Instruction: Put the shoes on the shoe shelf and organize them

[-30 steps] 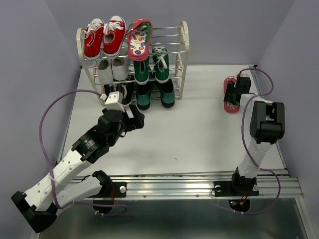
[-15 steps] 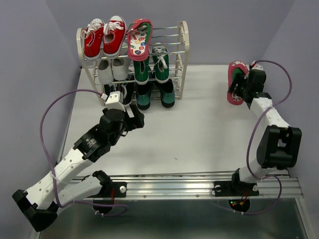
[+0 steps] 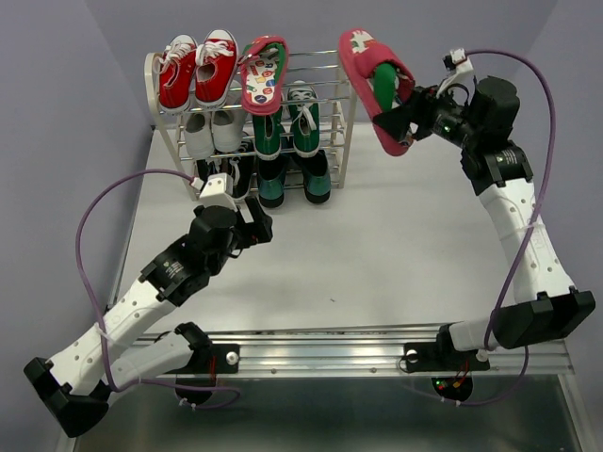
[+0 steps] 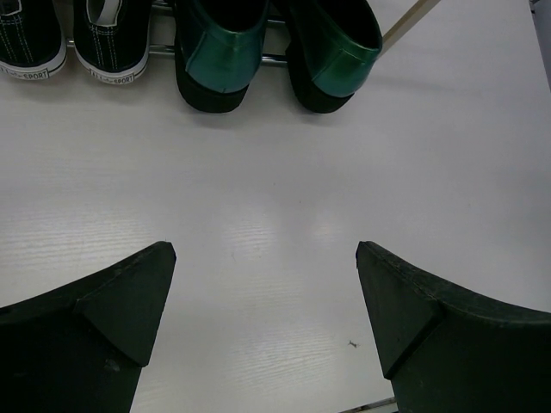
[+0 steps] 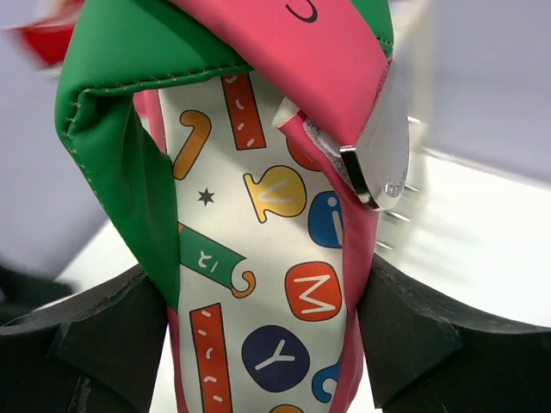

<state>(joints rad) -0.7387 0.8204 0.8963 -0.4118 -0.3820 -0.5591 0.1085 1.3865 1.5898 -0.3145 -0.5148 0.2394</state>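
Flip-flop (image 3: 370, 80) clamped in right fingers (image 5: 422, 344), arm high beside shelf (image 3: 345, 151); left fingers (image 4: 86, 335) wide, low.

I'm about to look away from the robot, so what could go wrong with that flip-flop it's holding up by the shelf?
The right gripper pinches the flip-flop only by its side edges, tilted in the air, so it may slip. Its far end is close to the right frame of the shelf and might catch there.

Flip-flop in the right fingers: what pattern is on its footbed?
Flip-flop footbed: white with colourful letters and shapes; clearest in the right wrist view.
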